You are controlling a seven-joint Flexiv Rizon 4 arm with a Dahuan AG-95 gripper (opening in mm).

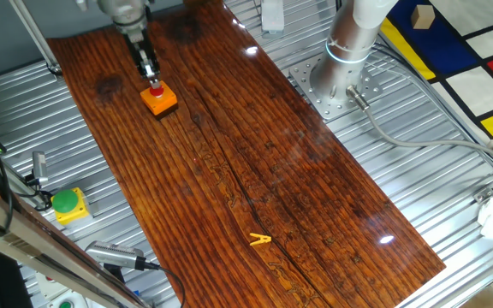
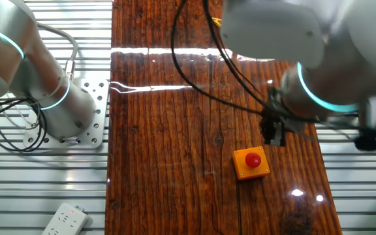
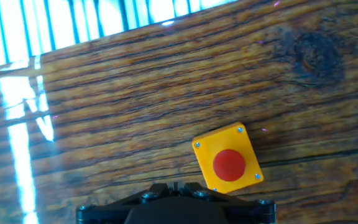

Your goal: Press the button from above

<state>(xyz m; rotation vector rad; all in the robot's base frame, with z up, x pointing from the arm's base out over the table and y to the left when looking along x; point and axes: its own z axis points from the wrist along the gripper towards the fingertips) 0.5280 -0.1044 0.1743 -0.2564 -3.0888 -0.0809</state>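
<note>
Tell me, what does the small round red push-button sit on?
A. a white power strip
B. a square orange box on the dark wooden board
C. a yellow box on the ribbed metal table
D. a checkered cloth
B: the small round red push-button caps a square orange box with a screw in each corner, and that box rests on the dark striped wooden board; both fixed views show the same.

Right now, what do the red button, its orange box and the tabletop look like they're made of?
Button: likely plastic, matte red, a smooth cap with no glare.
Orange box: probably moulded plastic, uniform colour, with small metal-looking screws at the corners.
Tabletop: wood or wood-look laminate, cannot tell which; dark grain and a knot show, and the sharp light reflections suggest a glossy varnish.
</note>
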